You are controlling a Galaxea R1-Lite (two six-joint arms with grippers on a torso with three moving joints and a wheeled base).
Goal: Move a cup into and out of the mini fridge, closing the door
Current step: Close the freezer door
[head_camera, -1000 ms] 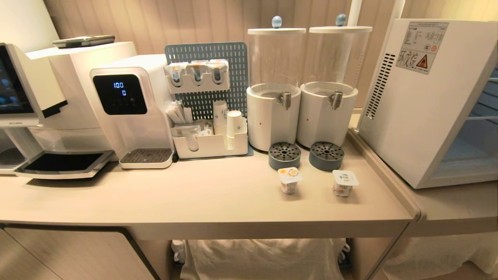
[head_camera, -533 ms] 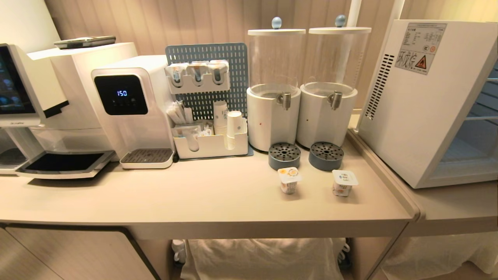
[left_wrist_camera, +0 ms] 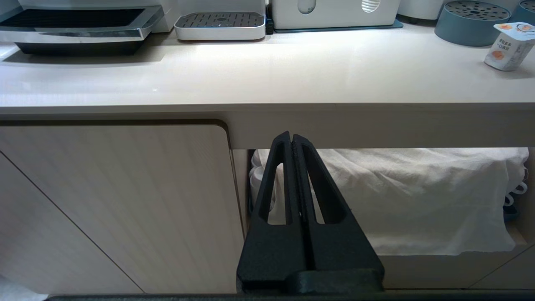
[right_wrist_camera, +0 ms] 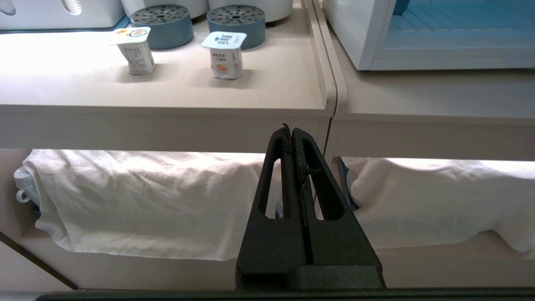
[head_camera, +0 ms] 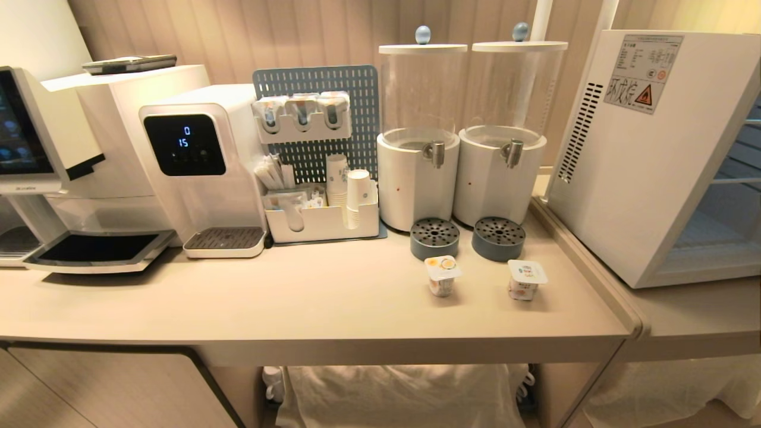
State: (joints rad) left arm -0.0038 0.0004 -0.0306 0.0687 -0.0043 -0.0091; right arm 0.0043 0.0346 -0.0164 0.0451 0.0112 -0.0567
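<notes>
Below the front edge of the bench [head_camera: 309, 321], both arms hang parked. The left tool [left_wrist_camera: 291, 140] is clenched with fingers pressed together, holding nothing, in front of a white cloth [left_wrist_camera: 418, 196] under the bench. The right tool [right_wrist_camera: 291, 133] is likewise clenched and empty. Two sealed cups [head_camera: 442, 275] [head_camera: 525, 279] stand near each other on the bench before two grey drip trays [head_camera: 434, 237]. The mini fridge [head_camera: 648, 154] sits at the right, its wire shelves visible.
</notes>
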